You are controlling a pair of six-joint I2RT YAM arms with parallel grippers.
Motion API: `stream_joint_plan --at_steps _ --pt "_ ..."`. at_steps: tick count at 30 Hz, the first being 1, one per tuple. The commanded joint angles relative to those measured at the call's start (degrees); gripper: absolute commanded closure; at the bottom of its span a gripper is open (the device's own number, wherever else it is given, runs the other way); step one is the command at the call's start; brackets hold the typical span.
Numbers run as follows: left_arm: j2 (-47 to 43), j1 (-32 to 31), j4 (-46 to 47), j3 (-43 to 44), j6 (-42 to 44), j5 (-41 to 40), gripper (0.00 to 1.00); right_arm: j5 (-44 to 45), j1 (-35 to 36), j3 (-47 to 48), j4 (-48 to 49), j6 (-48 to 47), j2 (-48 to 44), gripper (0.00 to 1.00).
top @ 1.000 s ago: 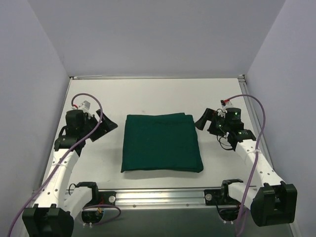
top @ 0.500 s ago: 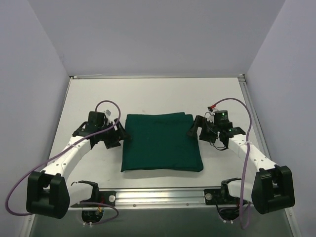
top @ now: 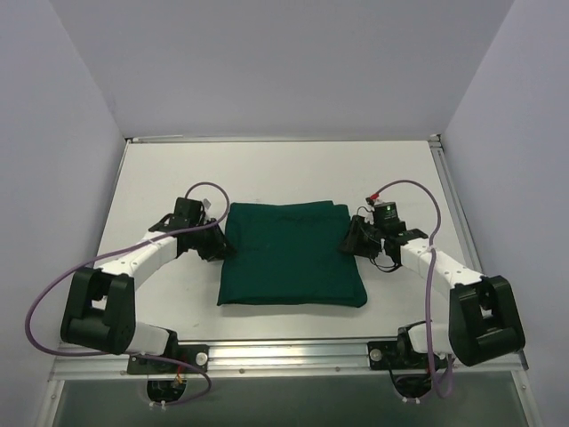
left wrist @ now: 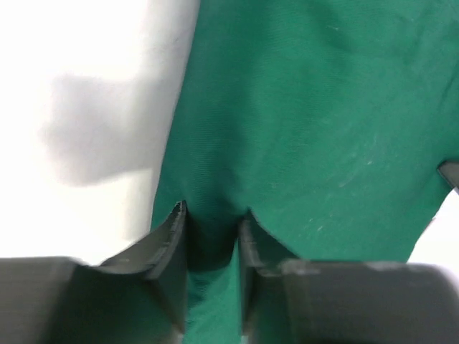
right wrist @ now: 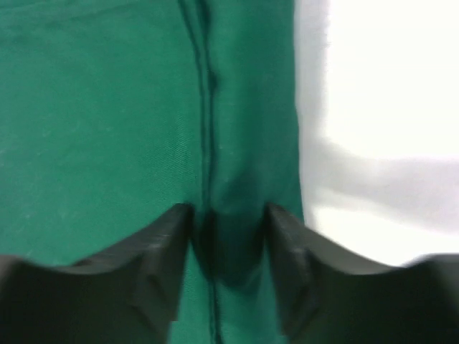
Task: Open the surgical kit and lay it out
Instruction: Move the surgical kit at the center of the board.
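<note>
The surgical kit [top: 292, 253] is a folded dark green cloth bundle lying flat in the middle of the table; tray and instruments are hidden inside it. My left gripper [top: 222, 247] is low at the bundle's left edge. In the left wrist view, the left gripper [left wrist: 213, 215] pinches a raised fold of the green cloth [left wrist: 308, 107]. My right gripper [top: 348, 240] is at the bundle's right edge. In the right wrist view, the right gripper [right wrist: 228, 211] has a bunched fold of the green cloth [right wrist: 93, 107] between its fingers, next to a hem seam [right wrist: 208, 86].
The white table [top: 267, 169] is enclosed by pale walls on the left, right and back. A metal rail [top: 284, 356] runs along the near edge between the arm bases. Purple cables loop off both arms.
Both arms swung inward and down from the table's sides to the bundle's left and right edges. Both grippers went from wide open to closed on the cloth.
</note>
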Motion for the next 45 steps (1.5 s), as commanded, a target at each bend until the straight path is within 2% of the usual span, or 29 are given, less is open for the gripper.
stream_joint_plan --at_steps 1,2,3,7,15,20,26,27,28,29,30,31,33,34,37,39,40,45 --pt "4.42 -1.01 6.66 3.31 -1.33 0.9 0.78 -0.23 0.77 0.4 4.26 1.06 2.9 0.63" --pt "5.22 -1.01 7.19 3.92 -1.42 1.87 0.82 -0.32 0.95 0.83 4.96 1.15 4.3 0.73" --pt "6.79 -1.1 7.37 5.67 -1.51 2.05 0.89 -0.32 0.95 1.97 5.14 1.15 5.18 0.77" --pt "11.28 -1.27 6.93 11.55 -1.16 2.4 0.97 0.91 1.12 6.8 5.06 0.97 10.01 0.82" --pt "23.93 -0.4 1.66 26.77 1.39 2.4 0.98 0.73 1.04 19.89 4.97 -1.04 22.31 0.83" --pt "31.06 1.44 -3.7 36.0 1.92 3.63 0.98 0.12 1.04 32.71 -0.47 -2.98 32.52 0.87" --pt "35.98 3.03 -10.2 41.8 3.94 4.34 0.98 -1.1 0.33 41.17 -6.54 -4.57 38.59 0.84" --pt "36.25 3.82 -11.86 43.29 4.81 4.07 0.91 -1.54 0.51 41.01 -6.72 -4.48 38.59 0.82" --pt "36.51 4.35 -13.88 43.74 5.17 3.99 0.84 -1.98 0.51 40.57 -6.72 -4.22 37.98 0.79" --pt "36.43 4.7 -14.68 44.01 5.69 3.64 0.78 -2.16 0.51 40.22 -6.89 -3.52 37.63 0.68" --pt "36.17 5.31 -15.65 44.18 5.87 3.2 0.6 -2.34 0.51 39.78 -7.07 -3.34 37.1 0.58" --pt "35.64 5.67 -17.31 44.53 6.22 3.02 0.5 -2.51 0.51 39.6 -7.59 -3.42 35.79 0.45" --pt "33.36 6.28 -18.55 44.62 8.15 1.1 0.35 -1.3 0.51 39.08 -8.39 -3.34 33.68 0.29" --pt "32.31 6.37 -19.78 44.8 8.94 -0.22 0.28 -1.29 0.51 38.9 -9.26 -3.42 31.32 0.17" --pt "29.84 6.46 -24.6 47.16 13.25 -4.26 0.23 0.21 0.51 39.33 -13.2 -3.69 26.92 0.06" --pt "28.0 6.29 -26.9 49.98 17.11 -7.6 0.22 1.43 0.51 40.21 -16.37 -3.86 25.15 0.05" --pt "27.03 6.02 -29.0 50.42 18.0 -11.97 0.23 2.05 0.51 41.52 -20.3 -3.86 23.49 0.03" --pt "19.65 4.62 -32.97 49.29 22.39 -18.95 0.23 3.99 0.51 41.71 -31.32 -5.0 18.73 0.05"
